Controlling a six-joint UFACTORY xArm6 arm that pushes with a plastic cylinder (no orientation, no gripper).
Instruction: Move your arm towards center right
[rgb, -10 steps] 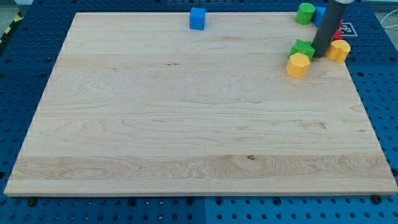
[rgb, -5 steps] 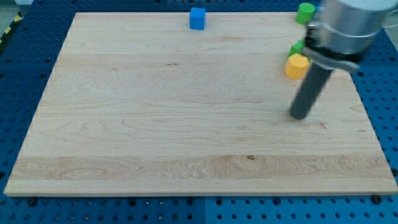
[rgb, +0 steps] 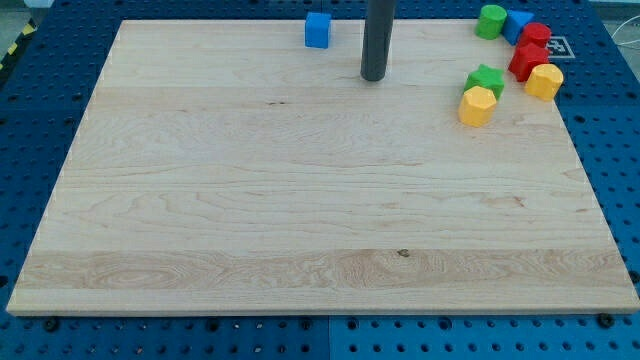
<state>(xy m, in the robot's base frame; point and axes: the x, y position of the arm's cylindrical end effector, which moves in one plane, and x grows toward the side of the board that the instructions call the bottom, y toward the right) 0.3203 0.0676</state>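
Observation:
My tip (rgb: 373, 77) rests on the wooden board (rgb: 300, 200) near the view's top, just right of centre. A blue cube (rgb: 318, 30) sits up and to the left of it. A cluster of blocks lies at the top right: a yellow block (rgb: 478, 105), a green star-like block (rgb: 486, 79), a second yellow block (rgb: 545, 81), a red block (rgb: 527, 60), another red block (rgb: 537, 35), a green round block (rgb: 491, 21) and a blue block (rgb: 517, 23). The tip is well left of this cluster and touches no block.
The board lies on a blue perforated table (rgb: 610, 150). A white tag (rgb: 555, 46) shows beside the red blocks at the board's top right corner.
The rod moved from the top right cluster down to the board's right middle, then up and left to near the blue cube. The blocks have kept their places.

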